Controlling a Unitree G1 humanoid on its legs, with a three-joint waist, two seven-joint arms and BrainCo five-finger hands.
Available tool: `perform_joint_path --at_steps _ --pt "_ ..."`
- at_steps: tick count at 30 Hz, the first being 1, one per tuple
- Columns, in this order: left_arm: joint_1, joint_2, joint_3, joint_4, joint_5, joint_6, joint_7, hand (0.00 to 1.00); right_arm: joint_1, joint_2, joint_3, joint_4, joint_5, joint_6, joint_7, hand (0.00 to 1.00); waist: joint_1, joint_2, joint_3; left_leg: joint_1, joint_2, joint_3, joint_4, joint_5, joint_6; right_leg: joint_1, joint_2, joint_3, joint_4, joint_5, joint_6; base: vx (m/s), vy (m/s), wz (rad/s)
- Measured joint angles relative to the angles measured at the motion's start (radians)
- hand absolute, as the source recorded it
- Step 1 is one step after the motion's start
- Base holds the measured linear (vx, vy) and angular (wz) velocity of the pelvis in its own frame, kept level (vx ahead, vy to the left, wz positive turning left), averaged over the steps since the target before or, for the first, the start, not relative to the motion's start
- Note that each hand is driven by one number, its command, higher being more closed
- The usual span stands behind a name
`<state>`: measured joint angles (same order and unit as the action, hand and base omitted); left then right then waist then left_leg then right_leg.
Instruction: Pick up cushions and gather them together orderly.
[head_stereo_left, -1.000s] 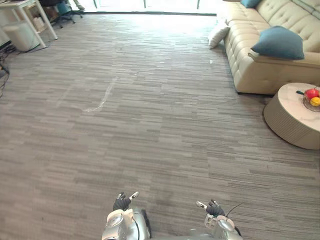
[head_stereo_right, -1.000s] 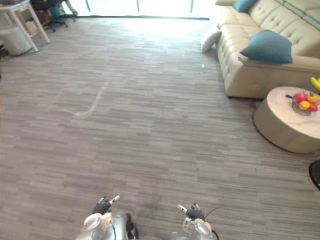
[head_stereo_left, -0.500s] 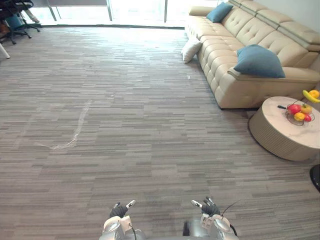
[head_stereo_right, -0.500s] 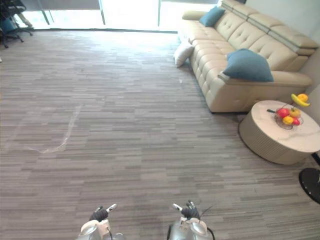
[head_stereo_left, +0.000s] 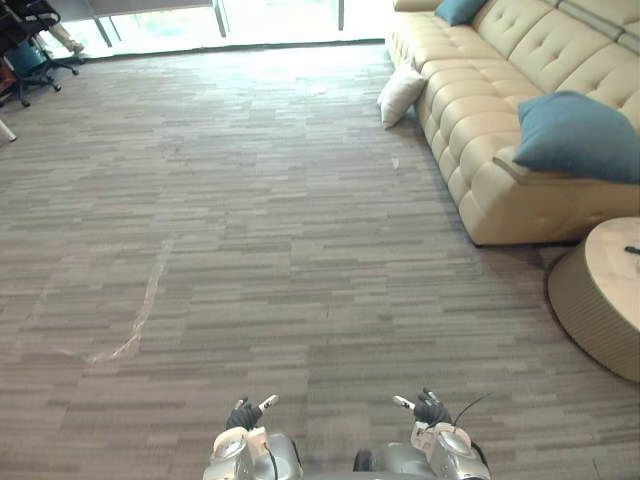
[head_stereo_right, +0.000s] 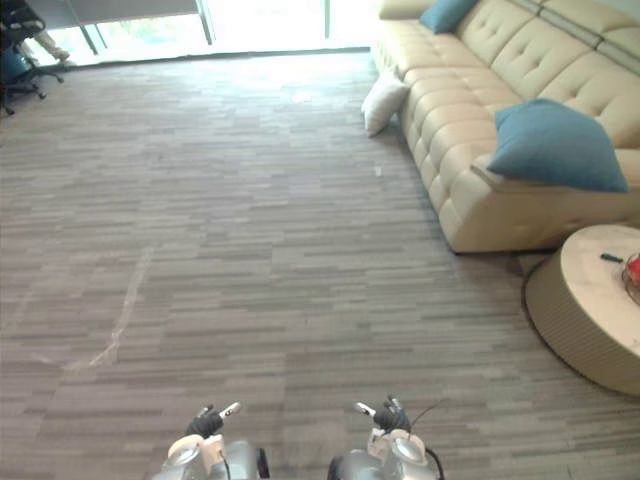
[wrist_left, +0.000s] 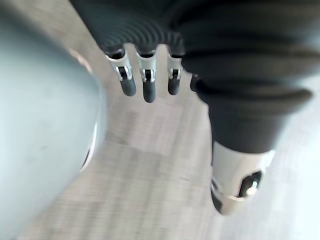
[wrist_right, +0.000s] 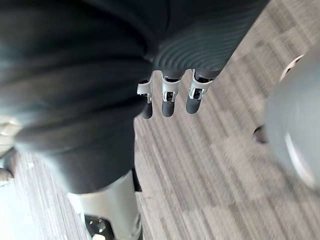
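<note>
Approach phase by my read, nothing gathered yet.

Left eye view: left hand (head_stereo_left: 246, 411) and right hand (head_stereo_left: 425, 408) hang low, well apart from the sofa (head_stereo_left: 500, 90). White cushion (head_stereo_left: 401, 93) stands on the floor (head_stereo_left: 250, 220), leaning on the sofa's front. Blue cushion (head_stereo_left: 577, 137) is propped on the sofa's near end, second blue cushion (head_stereo_left: 460, 10) at the sofa's far end. Round counter (head_stereo_left: 600, 300) is just beside the sofa's near end, office chair (head_stereo_left: 28, 50) far across the floor from the sofa. To do this well: walk up to the sofa's front, steer wide of the counter, and face the white cushion square on. It is the stray one, so take it first. Use both hands on opposite sides, then stand it on the sofa beside a blue one.

Right eye view: same layout. White cushion is small, square, plump and cream-white, tilted, touching the sofa. Near blue cushion is bigger, teal and puffy with pointed corners, and it overhangs the sofa's front edge a bit. All look soft, likely to sag if pinched by a corner.

Left wrist view: fingers (wrist_left: 145, 87) straight, loosely apart, holding nothing, floor past them.

Right wrist view: fingers (wrist_right: 169, 102) the same, relaxed and empty.
</note>
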<state>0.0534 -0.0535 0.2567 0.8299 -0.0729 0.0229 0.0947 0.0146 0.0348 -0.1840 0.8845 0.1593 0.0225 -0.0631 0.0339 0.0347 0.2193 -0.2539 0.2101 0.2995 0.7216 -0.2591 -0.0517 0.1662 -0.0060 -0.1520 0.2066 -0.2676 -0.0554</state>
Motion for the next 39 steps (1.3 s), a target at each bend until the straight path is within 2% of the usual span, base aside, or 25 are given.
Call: perform_joint_path --at_steps 2,3,4,5,7,10,12,13,16,19,21,22,23,24,25,27,29,30,33,34,35,36,37,38,39 --pt "0.000 0.000 0.002 -0.009 -0.001 -0.010 0.002 0.00 0.003 0.005 0.000 0.003 -0.001 0.004 0.000 0.00 0.016 -0.001 -0.003 -0.026 -0.034 -0.013 -0.232 0.044 -0.022 0.050 -0.018 0.024 -0.041 -0.016 0.029 0.59 0.164 -0.51" --pt "0.003 0.000 -0.002 -0.020 -0.003 -0.013 0.003 0.00 0.005 0.005 0.002 0.013 -0.004 0.005 0.000 0.00 0.033 -0.009 -0.012 -0.043 -0.060 -0.023 -0.363 0.141 -0.027 0.092 -0.038 0.050 -0.076 -0.036 0.062 0.80 0.305 -0.74" --pt "0.014 0.003 -0.001 -0.022 -0.004 -0.015 0.007 0.00 0.006 0.008 0.009 0.028 -0.005 0.005 0.001 0.00 0.041 -0.025 -0.036 -0.039 -0.091 -0.031 -0.368 0.246 0.010 0.114 -0.067 0.078 -0.079 -0.048 0.084 0.81 0.317 -0.70" --pt "0.015 0.015 0.000 -0.022 -0.004 -0.015 0.009 0.00 0.006 0.013 0.012 0.036 -0.005 0.006 0.001 0.00 0.040 -0.039 -0.049 -0.039 -0.107 -0.028 -0.358 0.234 0.035 0.114 -0.089 0.087 -0.071 -0.048 0.085 0.59 0.219 -0.40" --pt "0.011 0.033 -0.002 -0.005 -0.003 -0.009 0.011 0.00 0.018 0.026 0.010 0.035 -0.007 0.006 0.003 0.00 0.029 -0.075 -0.070 -0.020 -0.125 0.011 -0.316 0.176 0.081 0.058 -0.134 0.129 0.067 0.018 0.151 0.64 0.275 -0.24" --pt "0.005 0.047 -0.017 0.037 -0.006 -0.004 0.016 0.00 0.041 0.024 0.005 0.013 -0.014 -0.003 0.002 0.00 0.022 -0.079 -0.064 0.200 -0.177 0.019 -0.408 0.096 0.086 -0.181 -0.169 0.172 0.707 0.182 0.201 0.68 0.299 -0.11" --pt "-0.004 0.046 -0.027 0.056 -0.007 0.001 0.016 0.00 0.052 0.025 0.010 -0.014 -0.019 -0.007 0.004 0.00 0.013 -0.080 -0.061 0.297 -0.193 0.016 -0.452 0.083 0.103 -0.258 -0.171 0.142 0.815 0.151 0.189 0.58 0.170 0.08" --pt "-0.008 0.036 -0.033 0.059 -0.007 0.006 0.017 0.00 0.062 0.024 0.008 -0.037 -0.036 -0.009 0.006 0.00 0.016 -0.060 -0.068 0.375 -0.190 0.006 -0.517 0.041 0.107 -0.337 -0.152 0.094 0.826 0.102 0.149 0.48 0.095 -0.06" --pt "-0.033 0.028 -0.039 0.112 -0.007 0.009 0.017 0.00 0.061 0.018 -0.013 -0.076 -0.040 -0.023 0.008 0.00 -0.003 -0.056 -0.054 0.496 -0.190 -0.029 -0.561 -0.026 0.089 -0.479 -0.124 -0.010 0.632 0.019 0.104 0.49 0.013 0.28" --pt "-0.035 0.000 -0.038 0.125 -0.004 0.009 0.013 0.00 0.063 0.000 -0.050 -0.075 -0.040 -0.024 0.009 0.00 -0.034 -0.057 -0.053 0.600 -0.193 -0.107 -0.599 -0.101 0.072 -0.527 -0.107 -0.022 0.329 0.103 0.095 0.58 -0.114 0.82" --pt "-0.013 -0.008 -0.035 0.124 0.002 0.011 0.009 0.00 0.069 -0.024 -0.037 -0.062 -0.040 -0.020 0.010 0.00 -0.046 -0.043 -0.062 0.678 -0.188 -0.154 -0.609 -0.129 0.088 -0.529 -0.084 0.022 0.353 0.179 0.037 0.72 -0.181 0.70" --pt "-0.002 -0.014 -0.039 0.124 0.006 0.010 0.004 0.00 0.061 -0.056 -0.029 -0.032 -0.042 -0.015 0.010 0.00 -0.048 -0.018 -0.079 0.634 -0.161 -0.177 -0.468 -0.126 0.083 -0.524 -0.081 0.002 0.418 0.100 0.025 0.57 -0.149 0.37" --pt "-0.006 -0.014 -0.038 0.123 0.007 0.010 0.002 0.00 0.058 -0.062 -0.029 -0.030 -0.042 -0.012 0.011 0.00 -0.046 -0.013 -0.076 0.600 -0.152 -0.179 -0.384 -0.122 0.076 -0.515 -0.082 -0.003 0.422 0.082 0.025 0.67 -0.204 0.30" --pt "-0.021 -0.014 -0.025 0.122 0.010 0.012 0.000 0.00 0.057 -0.077 -0.030 -0.038 -0.041 -0.007 0.013 0.00 -0.044 0.019 -0.057 0.436 -0.107 -0.211 -0.018 -0.024 -0.047 -0.466 -0.067 -0.020 0.405 0.038 0.016 0.65 -0.195 0.08" --pt "-0.020 -0.010 -0.005 0.117 0.009 0.013 -0.002 0.00 0.048 -0.088 -0.035 -0.040 -0.042 -0.005 0.012 0.00 -0.036 0.042 -0.040 0.300 -0.058 -0.235 0.247 0.055 -0.110 -0.410 -0.035 -0.029 0.371 0.011 -0.002 0.80 -0.193 -0.08" --pt "-0.019 0.000 0.012 0.098 0.009 0.013 0.001 0.00 0.031 -0.086 -0.039 -0.007 -0.040 0.000 0.002 0.00 -0.026 0.043 -0.013 0.163 -0.008 -0.217 0.447 0.047 -0.080 -0.253 -0.001 -0.027 0.285 -0.026 -0.014 0.78 -0.112 -0.23" --pt "-0.018 0.012 0.010 0.077 0.009 0.011 0.000 0.00 0.028 -0.074 -0.032 0.004 -0.040 0.006 0.000 0.00 -0.020 0.021 -0.009 0.092 0.000 -0.177 0.420 0.025 -0.044 -0.150 -0.001 -0.023 0.204 -0.040 -0.009 0.59 -0.071 -0.13" --pt "-0.004 0.025 0.006 0.043 0.007 0.009 0.001 0.00 0.029 -0.062 -0.003 0.008 -0.038 0.008 0.000 0.00 -0.004 -0.002 -0.023 0.018 0.015 -0.094 0.285 0.008 -0.018 -0.068 -0.005 0.000 0.117 -0.044 0.001 0.44 -0.031 -0.35" --pt "0.001 0.024 0.006 0.012 0.004 0.005 0.002 0.00 0.025 -0.031 0.001 0.007 -0.038 0.010 0.000 0.00 0.029 -0.013 -0.024 -0.058 0.001 -0.031 0.005 0.008 -0.006 0.032 -0.026 0.042 0.022 -0.043 0.017 0.64 0.086 -0.62" --pt "0.009 0.024 0.009 0.004 -0.001 0.002 0.006 0.00 0.025 -0.007 0.001 0.008 -0.038 0.013 0.000 0.00 0.044 -0.018 -0.026 -0.060 -0.035 -0.040 -0.278 0.084 -0.021 0.089 -0.051 0.075 -0.023 -0.047 0.030 0.83 0.246 -0.81" --pt "0.018 0.027 0.007 0.005 -0.005 0.002 0.010 0.00 0.026 -0.004 0.002 0.014 -0.039 0.014 0.000 0.00 0.050 -0.019 -0.033 -0.058 -0.050 -0.052 -0.332 0.192 -0.025 0.109 -0.059 0.105 -0.030 -0.051 0.037 0.67 0.217 -0.86" --pt "0.023 0.029 0.005 0.009 -0.007 0.004 0.010 0.00 0.027 0.000 0.004 0.018 -0.039 0.014 0.000 0.00 0.052 -0.023 -0.040 -0.056 -0.057 -0.052 -0.333 0.234 -0.018 0.113 -0.062 0.120 -0.030 -0.051 0.038 0.56 0.239 -0.56" --pt "0.035 0.055 0.003 0.010 -0.007 0.007 0.014 0.00 0.029 0.027 0.017 0.034 -0.039 0.017 0.002 0.00 0.045 -0.059 -0.072 -0.046 -0.091 -0.027 -0.334 0.191 0.024 0.102 -0.108 0.142 -0.005 -0.030 0.056 0.77 0.333 -0.29" --pt "0.036 0.064 0.001 0.015 -0.007 0.007 0.015 0.00 0.040 0.026 0.010 0.035 -0.040 0.018 0.004 0.00 0.040 -0.080 -0.083 -0.035 -0.108 -0.005 -0.293 0.152 0.067 0.069 -0.142 0.174 0.080 0.015 0.124 0.77 0.333 -0.14" --pt "0.036 0.067 0.001 0.017 -0.007 0.007 0.015 0.00 0.045 0.026 0.005 0.034 -0.040 0.018 0.003 0.00 0.041 -0.086 -0.083 -0.025 -0.117 -0.003 -0.285 0.135 0.075 0.060 -0.150 0.185 0.118 0.030 0.137 0.97 0.425 0.03"
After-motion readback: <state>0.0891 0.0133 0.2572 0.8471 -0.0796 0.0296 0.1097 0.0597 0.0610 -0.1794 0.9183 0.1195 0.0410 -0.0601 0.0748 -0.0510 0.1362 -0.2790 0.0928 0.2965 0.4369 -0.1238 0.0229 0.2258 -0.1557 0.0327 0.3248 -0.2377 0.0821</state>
